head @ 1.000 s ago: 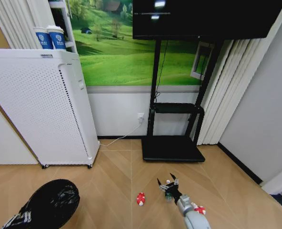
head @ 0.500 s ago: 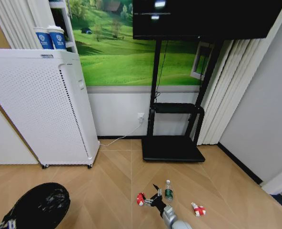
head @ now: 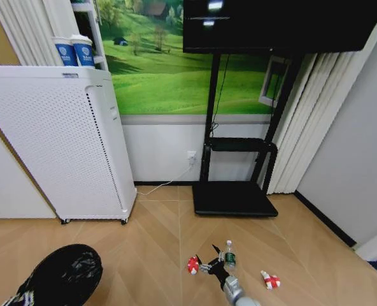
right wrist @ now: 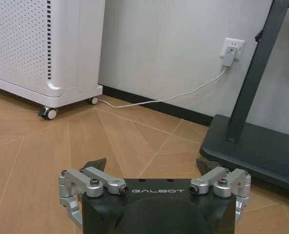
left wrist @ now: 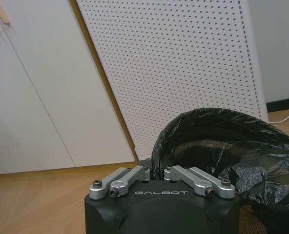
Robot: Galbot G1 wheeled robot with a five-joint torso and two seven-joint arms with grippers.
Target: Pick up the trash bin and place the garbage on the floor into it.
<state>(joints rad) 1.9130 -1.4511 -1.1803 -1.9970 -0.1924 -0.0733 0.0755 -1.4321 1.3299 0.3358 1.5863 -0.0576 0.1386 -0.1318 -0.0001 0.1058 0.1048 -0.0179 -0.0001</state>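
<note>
Two tools: at work
Left tool (left wrist: 155, 171): clamped on trash bin (head: 64, 275) rim
Right tool (head: 209, 263): spread wide, between red-and-white piece (head: 192, 264) and bottle (head: 229, 257)

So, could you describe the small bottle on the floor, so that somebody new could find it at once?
Start at the black TV stand against the wall; on the floor in front of its base lie three small items. The bottle is the middle one, lying on its side beside the open right gripper. Unlike the two red-and-white pieces either side, it is clear, with a green label and white cap.
</note>
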